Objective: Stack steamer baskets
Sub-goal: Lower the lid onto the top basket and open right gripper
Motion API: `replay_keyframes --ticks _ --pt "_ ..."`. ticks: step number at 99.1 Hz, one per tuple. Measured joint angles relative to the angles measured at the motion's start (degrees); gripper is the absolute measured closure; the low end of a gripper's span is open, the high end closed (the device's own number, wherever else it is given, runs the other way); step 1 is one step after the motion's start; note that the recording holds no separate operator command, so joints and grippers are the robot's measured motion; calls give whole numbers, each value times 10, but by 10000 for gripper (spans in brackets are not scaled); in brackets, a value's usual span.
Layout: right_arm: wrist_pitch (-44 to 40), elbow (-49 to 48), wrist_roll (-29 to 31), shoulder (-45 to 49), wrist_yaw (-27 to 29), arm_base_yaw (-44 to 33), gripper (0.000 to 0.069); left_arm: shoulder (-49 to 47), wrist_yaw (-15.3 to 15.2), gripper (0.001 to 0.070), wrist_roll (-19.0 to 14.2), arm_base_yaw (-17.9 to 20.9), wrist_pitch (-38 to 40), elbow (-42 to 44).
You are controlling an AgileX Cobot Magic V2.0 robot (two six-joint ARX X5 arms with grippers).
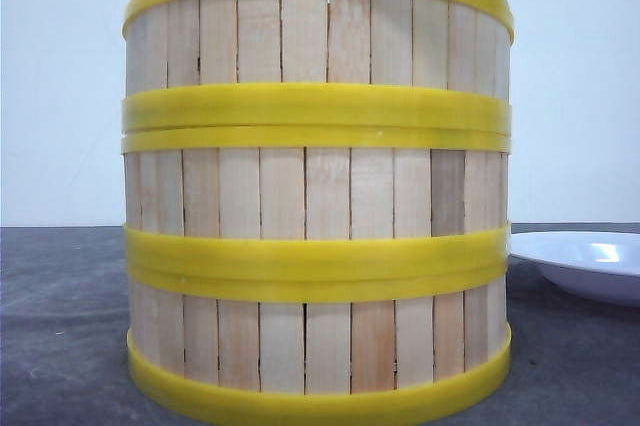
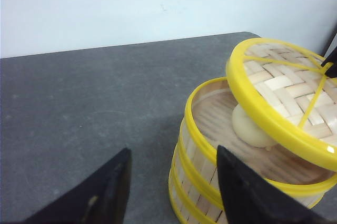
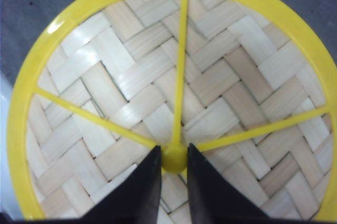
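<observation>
A dark grey table (image 1: 60,346) fills the lower part of the front view, with a pale wall behind it. On it stand the steamer baskets (image 1: 318,196), three alike, stacked one on another in a straight column of pale wooden slats and thick yellow rims. Beside the stack, on the robot's right, lies a white plate (image 1: 585,261). Above the open top basket, a domed woven lid (image 2: 287,95) with a yellow rim is held tilted, not seated. In that basket rests a pale round bun (image 2: 251,126). The right gripper (image 3: 174,167) has its black jaws clamped on the lid's yellow knob (image 3: 174,156). The left gripper (image 2: 174,182) hangs beside the stack, jaws apart and holding nothing.
</observation>
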Motion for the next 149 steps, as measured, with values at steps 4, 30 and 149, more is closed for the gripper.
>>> replay_keyframes --ticks 4,30,149 --pt "0 0 0 5 0 0 638 0 0 405 0 0 0 0" --pt "8 0 -1 33 -2 0 638 0 0 405 0 0 1 0" --pt "51 1 -16 92 -16 -2 367 0 0 405 4 0 1 0"
